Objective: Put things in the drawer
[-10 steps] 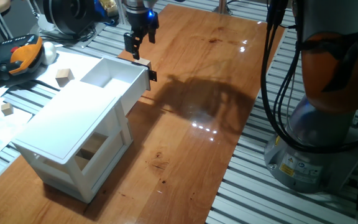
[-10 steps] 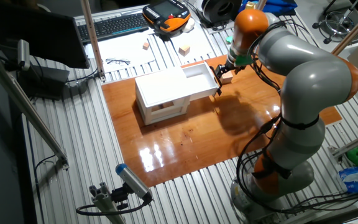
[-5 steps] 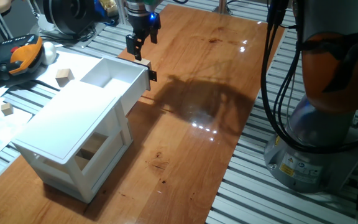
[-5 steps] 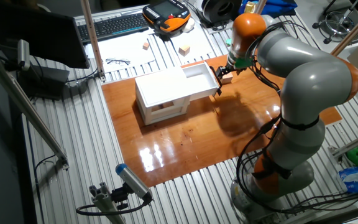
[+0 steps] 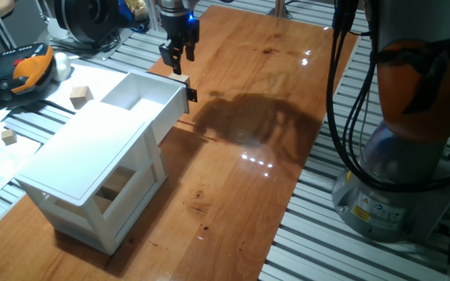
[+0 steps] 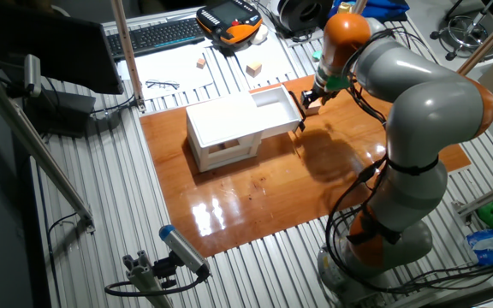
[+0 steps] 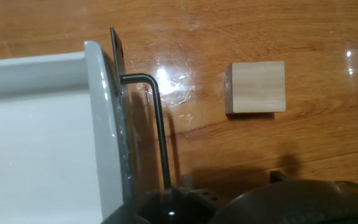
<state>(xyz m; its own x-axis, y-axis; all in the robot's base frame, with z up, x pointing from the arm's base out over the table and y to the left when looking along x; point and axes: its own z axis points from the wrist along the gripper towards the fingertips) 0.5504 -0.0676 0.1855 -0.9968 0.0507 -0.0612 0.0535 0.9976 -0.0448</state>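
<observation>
Gripper (image 5: 176,59): hovering over the drawer's front edge; fingers partly open. Handle (image 7: 157,124): sitting closest beneath, risking a snag on descent. Cube (image 7: 255,87): lying on the table just beyond, outside the open drawer (image 7: 36,137); an off-centre approach is likely nudging it away.

We are seeing a glossy wooden tabletop (image 5: 272,101) lying on a ribbed metal bench (image 6: 127,205). An orange-and-black handheld pendant (image 5: 23,69) is resting at the far edge, a black keyboard (image 6: 157,34) is sitting beside it, and a pair of glasses (image 6: 162,84) is lying on white paper.
</observation>
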